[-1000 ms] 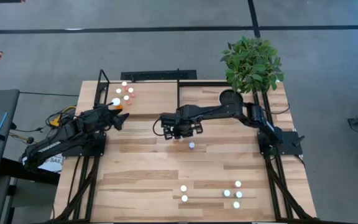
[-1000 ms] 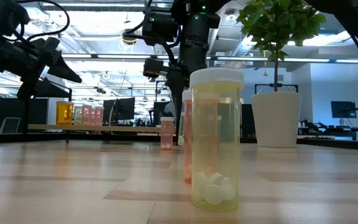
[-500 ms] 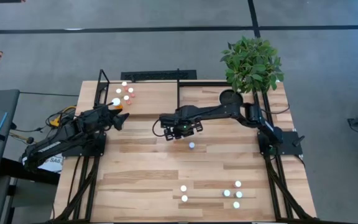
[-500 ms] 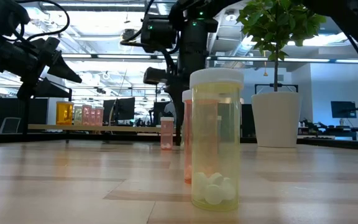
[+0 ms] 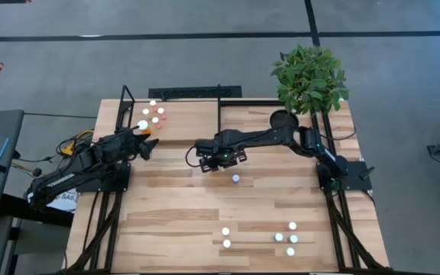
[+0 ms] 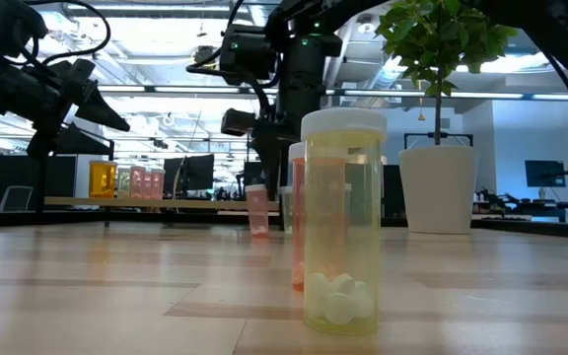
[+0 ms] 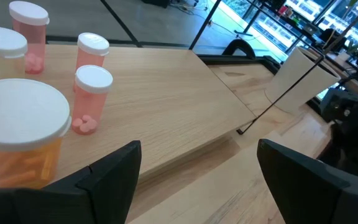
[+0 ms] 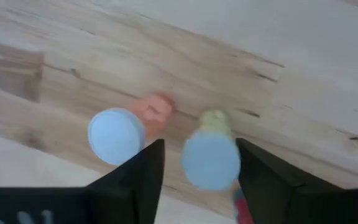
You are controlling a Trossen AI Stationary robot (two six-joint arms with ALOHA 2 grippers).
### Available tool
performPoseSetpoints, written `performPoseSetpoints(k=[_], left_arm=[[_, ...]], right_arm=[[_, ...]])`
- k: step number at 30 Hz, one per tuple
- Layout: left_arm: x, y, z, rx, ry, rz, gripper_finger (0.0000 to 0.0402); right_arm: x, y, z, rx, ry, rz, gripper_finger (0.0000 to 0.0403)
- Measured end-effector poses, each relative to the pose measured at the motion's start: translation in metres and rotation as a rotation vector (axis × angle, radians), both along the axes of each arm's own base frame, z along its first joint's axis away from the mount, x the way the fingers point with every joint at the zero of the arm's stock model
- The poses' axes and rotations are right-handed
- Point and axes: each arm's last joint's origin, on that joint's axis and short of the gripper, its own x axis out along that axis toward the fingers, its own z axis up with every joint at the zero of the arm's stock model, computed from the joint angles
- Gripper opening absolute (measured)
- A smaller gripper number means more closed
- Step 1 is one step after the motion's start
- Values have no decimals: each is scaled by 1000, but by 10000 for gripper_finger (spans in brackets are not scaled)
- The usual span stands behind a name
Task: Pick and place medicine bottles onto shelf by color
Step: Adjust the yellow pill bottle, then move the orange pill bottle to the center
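Note:
My right gripper [image 5: 220,159] points down over the middle of the table, open. In the right wrist view its fingers stand on either side of a yellowish white-capped medicine bottle [image 8: 210,158]. A pink bottle [image 8: 118,135] stands just outside one finger. Both stand upright on the table. Another bottle [image 5: 236,179] stands a little nearer. My left gripper [image 5: 147,145] waits open beside the shelf [image 5: 189,114] at the far left. On the shelf stand pink bottles [image 7: 92,93] and a larger orange one [image 7: 17,124].
Several more bottles [image 5: 290,238] stand near the table's near right, and two of them [image 6: 343,227] fill the front of the low view. A potted plant [image 5: 310,76] in a white pot [image 6: 437,187] stands at the far right corner. The shelf's black uprights [image 5: 220,107] rise beside the left arm.
My right gripper has sunk slightly over the bottles at mid-table, rolled a little about its own axis, and opened from shut. The left arm has kept still.

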Motion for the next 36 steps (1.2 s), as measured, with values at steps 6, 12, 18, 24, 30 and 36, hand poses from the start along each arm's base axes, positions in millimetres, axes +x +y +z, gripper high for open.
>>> performPoseSetpoints(k=[6,12,18,24,30,36], left_arm=[[0,0,0,0,0,0,309],[0,0,0,0,0,0,309],[0,0,0,0,0,0,309],[0,0,0,0,0,0,309],[0,0,0,0,0,0,309],[0,0,0,0,0,1,309]], right_arm=[[0,0,2,-3,-2,6,268],[-1,0,1,-3,15,14,287],[-7,-2,9,4,82,13,292],[-10,-2,40,-25,113,8,292],[-20,10,76,-26,163,-24,292],[-24,50,101,-28,96,-74,291]])
